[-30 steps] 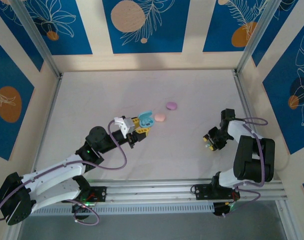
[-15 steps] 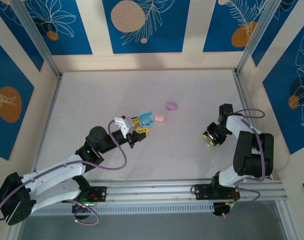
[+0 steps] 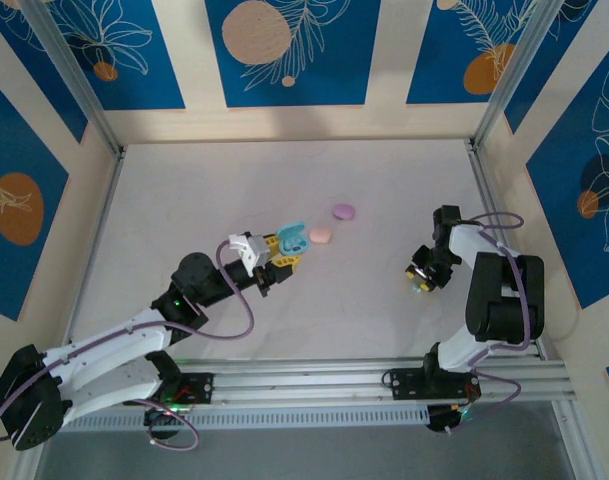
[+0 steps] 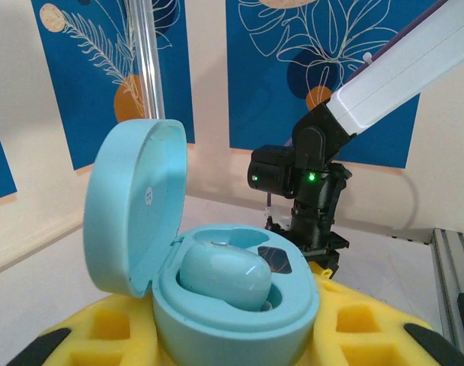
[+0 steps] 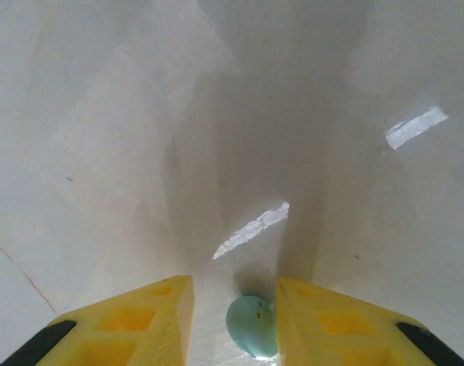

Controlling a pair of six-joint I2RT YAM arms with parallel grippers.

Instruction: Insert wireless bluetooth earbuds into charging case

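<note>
Right gripper [image 5: 233, 297]: jaws partly open with a narrow gap, gripping nothing. Its yellow fingers [image 5: 140, 313] point down at the table [image 5: 140, 114]. From above it sits at the right side of the table [image 3: 420, 277].
Loose bud [image 5: 251, 334]: light blue, lying on the table in the gap between the right gripper's fingers. It is against or just beside the finger on the right of the wrist view and apart from the other finger.
Left gripper [image 4: 232, 332]: closed on the blue case [image 4: 235, 320], with the case's lower body clamped between the yellow fingers. From above it is near the table's middle [image 3: 284, 252].
Blue case, state: upright, with the lid [image 4: 136, 206] swung open and standing on the left side in the wrist view.
Seated bud [image 4: 225, 276]: light blue, resting in the well of the blue case.
Pink case [image 3: 321, 234]: shut, on the table just beside the blue case [image 3: 293, 238], on its right.
Purple case [image 3: 344, 211]: shut, on the table near the pink case, farther back and to the right.
Right arm [image 4: 308, 194]: seen beyond the blue case from the left wrist, with a green light lit.
Count, buds: two, both light blue, one seated and one loose.
Count, cases: three, one each of blue, pink and purple. One is open and two are shut.
Count, grippers: two.
</note>
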